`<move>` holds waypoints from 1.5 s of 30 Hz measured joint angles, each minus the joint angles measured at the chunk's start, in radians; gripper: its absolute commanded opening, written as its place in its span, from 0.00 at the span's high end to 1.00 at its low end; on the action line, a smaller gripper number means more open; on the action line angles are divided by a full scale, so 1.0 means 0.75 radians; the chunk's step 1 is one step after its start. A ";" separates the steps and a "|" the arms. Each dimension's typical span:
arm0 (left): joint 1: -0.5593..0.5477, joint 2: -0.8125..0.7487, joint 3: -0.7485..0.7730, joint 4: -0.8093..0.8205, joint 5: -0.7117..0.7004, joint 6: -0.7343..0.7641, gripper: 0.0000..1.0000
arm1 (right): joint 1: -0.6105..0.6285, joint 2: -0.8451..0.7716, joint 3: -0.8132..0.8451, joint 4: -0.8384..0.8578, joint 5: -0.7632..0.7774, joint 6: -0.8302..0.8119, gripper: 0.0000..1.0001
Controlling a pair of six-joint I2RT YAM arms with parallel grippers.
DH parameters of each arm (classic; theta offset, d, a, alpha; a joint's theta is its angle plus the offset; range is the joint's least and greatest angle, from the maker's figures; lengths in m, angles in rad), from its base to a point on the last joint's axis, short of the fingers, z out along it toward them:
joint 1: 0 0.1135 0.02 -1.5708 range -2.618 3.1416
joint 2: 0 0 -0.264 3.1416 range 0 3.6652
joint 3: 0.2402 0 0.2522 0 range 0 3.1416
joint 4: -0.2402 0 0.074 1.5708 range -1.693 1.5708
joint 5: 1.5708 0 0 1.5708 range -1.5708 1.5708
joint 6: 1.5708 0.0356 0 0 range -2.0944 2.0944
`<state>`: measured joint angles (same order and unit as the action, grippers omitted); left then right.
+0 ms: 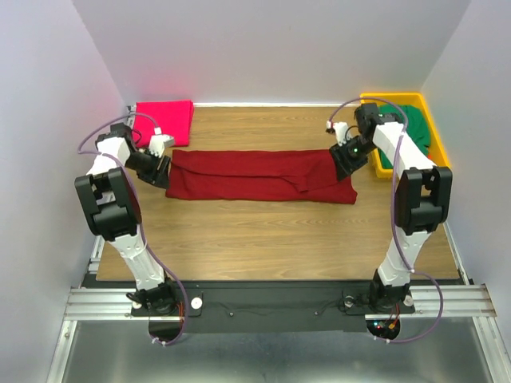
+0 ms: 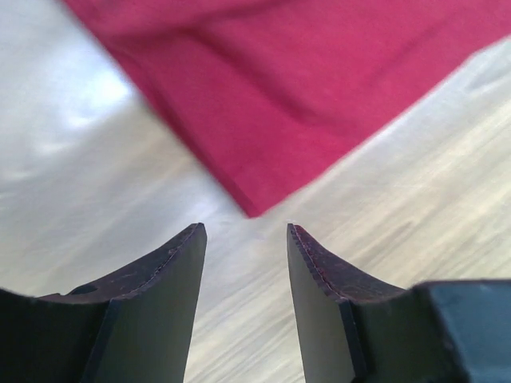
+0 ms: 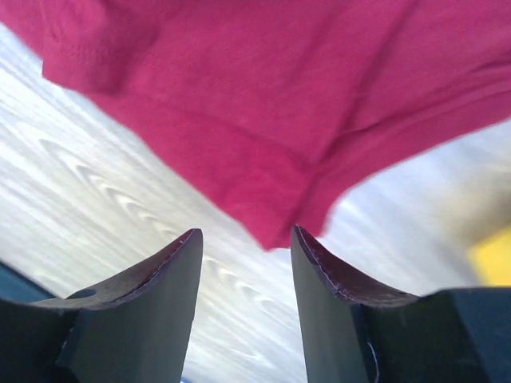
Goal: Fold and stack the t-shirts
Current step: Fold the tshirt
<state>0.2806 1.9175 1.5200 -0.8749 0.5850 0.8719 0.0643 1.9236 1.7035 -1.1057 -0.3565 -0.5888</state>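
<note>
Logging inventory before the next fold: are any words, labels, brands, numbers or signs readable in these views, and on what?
None can be read.
The maroon t-shirt, pink t-shirt, green t-shirt and yellow bin show no print or tag.
Both wrist views are blurred and show only plain cloth and wood.

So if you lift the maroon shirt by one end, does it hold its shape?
Probably not: the maroon shirt lies limp with soft creases, so it should droop. Pushed, it would likely bunch on the table.
</note>
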 measured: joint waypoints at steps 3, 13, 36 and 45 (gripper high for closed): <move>-0.010 0.001 -0.074 0.034 0.006 -0.024 0.31 | 0.011 -0.003 -0.099 0.016 -0.008 0.060 0.46; -0.016 0.003 -0.160 0.170 -0.007 -0.108 0.33 | 0.009 0.002 -0.260 0.121 0.097 0.180 0.46; -0.016 0.066 -0.163 0.188 0.014 -0.140 0.86 | -0.032 0.071 -0.260 0.199 0.152 0.235 0.99; 0.002 0.066 -0.169 0.153 0.018 -0.106 0.88 | -0.062 0.071 -0.264 0.198 0.158 0.232 0.70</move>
<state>0.2817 1.9671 1.3933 -0.7605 0.5983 0.7921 0.0181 1.9770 1.5055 -0.9569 -0.2379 -0.4145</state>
